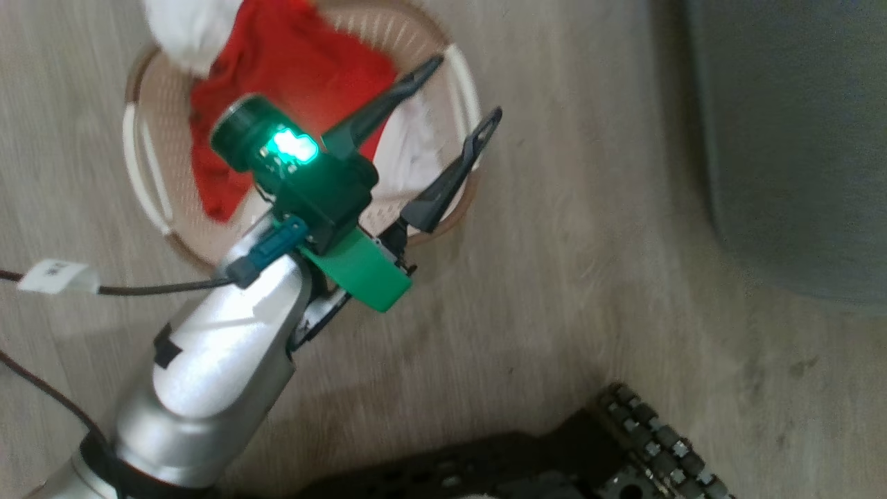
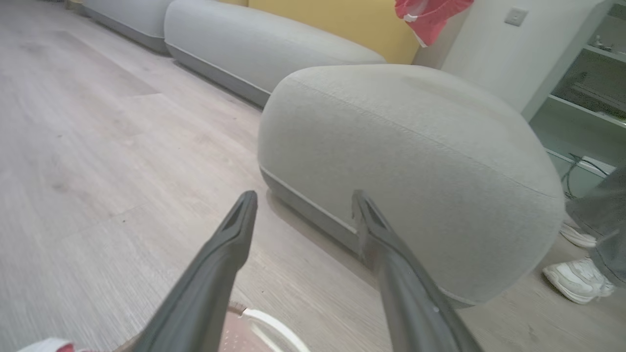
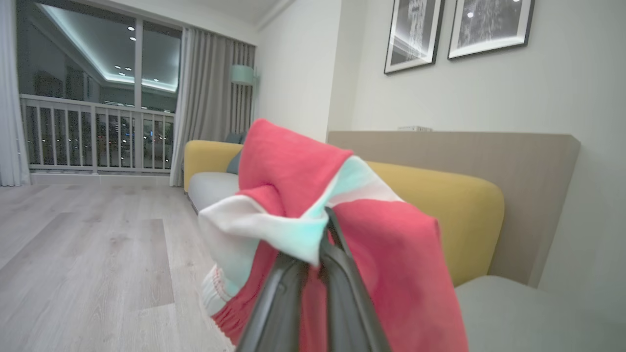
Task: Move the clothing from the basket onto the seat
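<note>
Task partly done. The right gripper (image 3: 323,244) has its fingers pinched tight on one red-and-white garment (image 3: 381,254), held in the air and not yet on the seat (image 2: 406,146), whose top is bare as far as shown. More clothing (image 1: 298,69) lies in the basket (image 1: 135,138) on the floor. The left gripper (image 1: 466,88) hovers over the basket, fingers wide apart, holding nothing. Writing: a white tag (image 1: 59,277) on the arm cable bears dark marks, illegible.
</note>
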Motion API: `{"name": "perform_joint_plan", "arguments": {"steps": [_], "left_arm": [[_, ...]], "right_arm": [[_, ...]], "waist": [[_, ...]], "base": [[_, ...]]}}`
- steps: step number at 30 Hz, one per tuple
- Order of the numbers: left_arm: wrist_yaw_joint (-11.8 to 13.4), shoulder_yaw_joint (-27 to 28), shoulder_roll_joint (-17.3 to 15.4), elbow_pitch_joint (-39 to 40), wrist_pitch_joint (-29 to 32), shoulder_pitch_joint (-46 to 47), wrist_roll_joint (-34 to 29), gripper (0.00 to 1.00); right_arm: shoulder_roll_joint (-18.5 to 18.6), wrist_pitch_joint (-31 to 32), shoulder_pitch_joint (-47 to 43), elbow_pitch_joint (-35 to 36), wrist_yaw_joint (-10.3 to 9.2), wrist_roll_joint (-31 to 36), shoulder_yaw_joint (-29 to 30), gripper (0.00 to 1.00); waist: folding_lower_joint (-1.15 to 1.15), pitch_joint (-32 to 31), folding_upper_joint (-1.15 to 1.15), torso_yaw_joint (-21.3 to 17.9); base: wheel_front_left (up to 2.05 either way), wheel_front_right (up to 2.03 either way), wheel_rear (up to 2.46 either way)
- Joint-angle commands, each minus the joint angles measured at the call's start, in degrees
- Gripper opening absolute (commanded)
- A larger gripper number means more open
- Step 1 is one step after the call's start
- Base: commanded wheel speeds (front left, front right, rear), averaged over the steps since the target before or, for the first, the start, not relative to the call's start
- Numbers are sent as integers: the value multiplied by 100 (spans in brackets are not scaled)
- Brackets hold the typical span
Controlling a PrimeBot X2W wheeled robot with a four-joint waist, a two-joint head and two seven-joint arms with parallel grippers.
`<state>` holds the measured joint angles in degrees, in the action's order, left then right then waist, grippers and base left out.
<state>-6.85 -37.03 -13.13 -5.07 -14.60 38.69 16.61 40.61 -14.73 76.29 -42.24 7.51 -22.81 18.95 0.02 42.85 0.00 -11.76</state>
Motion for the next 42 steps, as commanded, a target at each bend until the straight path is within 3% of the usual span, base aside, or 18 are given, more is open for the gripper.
{"name": "perform_joint_plan", "arguments": {"steps": [1,6,12,17,18,19,24,29,35,42], "left_arm": [[14,204,-50,282,-40,39,-72,100],[24,432,-75,494,-40,-87,-198,100],[44,678,-267,483,-40,-326,-312,100],[38,804,-344,475,-40,-422,-353,100],[36,819,-347,468,-40,-427,-354,100],[33,836,-346,452,-40,-434,-350,100],[11,822,-219,162,-40,-571,-225,100],[-15,895,117,-202,-40,-888,60,100],[5,1495,429,-397,-40,-1585,263,100],[87,2312,665,-487,-40,-2157,285,100]], "right_arm": [[148,-21,89,-9,-2,102,159,0],[-15,-20,391,-652,-2,498,912,0],[-639,-25,205,-708,-2,886,1360,0],[-991,-26,-126,-545,-2,1001,1524,47],[-1035,-26,-193,-516,-2,1015,1496,87],[-1080,-26,-265,-510,-2,1011,1465,100],[-1155,-26,-862,-476,-2,1245,1052,100],[-1195,-27,-1791,-206,-2,1305,300,100],[-1529,-27,-3079,957,-2,1110,-519,100],[-1990,-27,-4289,2072,-2,888,-1110,100]], "waist": [[-2,1034,0,638],[-2,1616,0,612],[-2,1734,0,318],[-2,1446,0,114],[-2,1373,0,85],[-2,1289,0,56],[-2,583,0,11],[-2,-501,0,162],[-2,-1685,0,349],[-2,-2448,0,678]], "base": [[0,0,0],[0,0,0],[0,0,0],[0,0,0],[0,0,0],[0,0,0],[0,0,0],[0,0,0],[0,0,0],[0,0,0]]}}
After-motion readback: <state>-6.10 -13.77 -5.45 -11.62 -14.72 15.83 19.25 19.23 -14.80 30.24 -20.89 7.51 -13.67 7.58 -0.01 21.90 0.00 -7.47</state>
